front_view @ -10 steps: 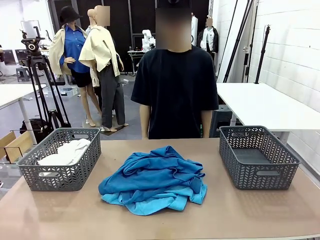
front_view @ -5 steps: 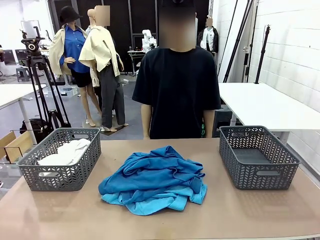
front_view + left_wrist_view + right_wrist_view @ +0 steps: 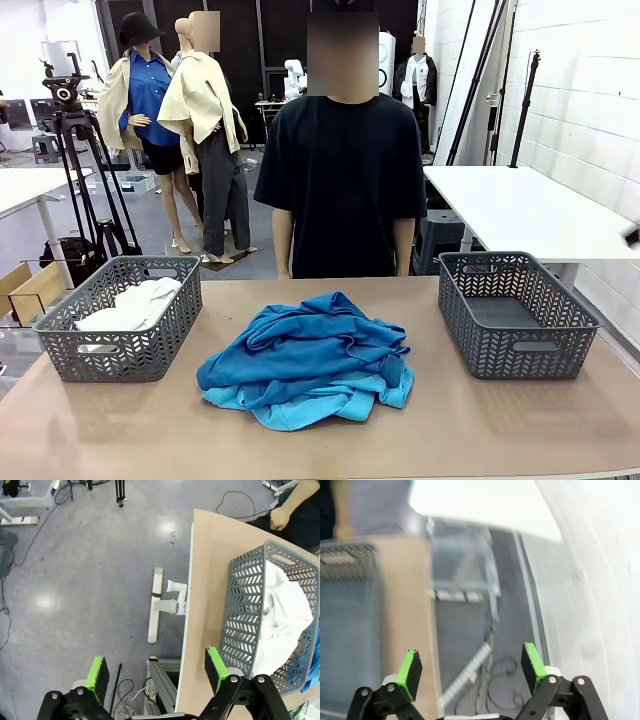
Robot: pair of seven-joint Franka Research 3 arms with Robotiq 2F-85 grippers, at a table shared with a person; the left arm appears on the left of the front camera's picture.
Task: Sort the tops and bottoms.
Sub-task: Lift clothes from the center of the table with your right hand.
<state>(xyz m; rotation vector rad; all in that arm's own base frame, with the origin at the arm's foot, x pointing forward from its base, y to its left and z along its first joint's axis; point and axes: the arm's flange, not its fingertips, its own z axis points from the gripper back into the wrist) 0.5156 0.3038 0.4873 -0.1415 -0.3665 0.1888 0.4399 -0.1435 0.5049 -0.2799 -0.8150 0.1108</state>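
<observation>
Heap of blue tops [image 3: 305,365] crumpled mid-table, royal-blue over sky-blue, between two grey baskets and touching neither. White top [image 3: 135,303] bunched inside left basket [image 3: 120,355]; right basket [image 3: 515,345] at the table's other end. Person [image 3: 340,190] standing at far edge of table [image 3: 470,430]. Left gripper [image 3: 156,670] spread wide above floor, just off table's edge beside white top's basket. Right gripper [image 3: 472,666] likewise spread wide above floor; view blurred, grey shape at its left probably right basket.

Royal-blue shirts [image 3: 300,345] cover sky-blue shirts [image 3: 298,408]. The white shirt [image 3: 135,303] lies in the grey, chevron-perforated basket [image 3: 120,352] by the tan table's [image 3: 500,430] left edge; the right-edge basket [image 3: 520,350] matches.
</observation>
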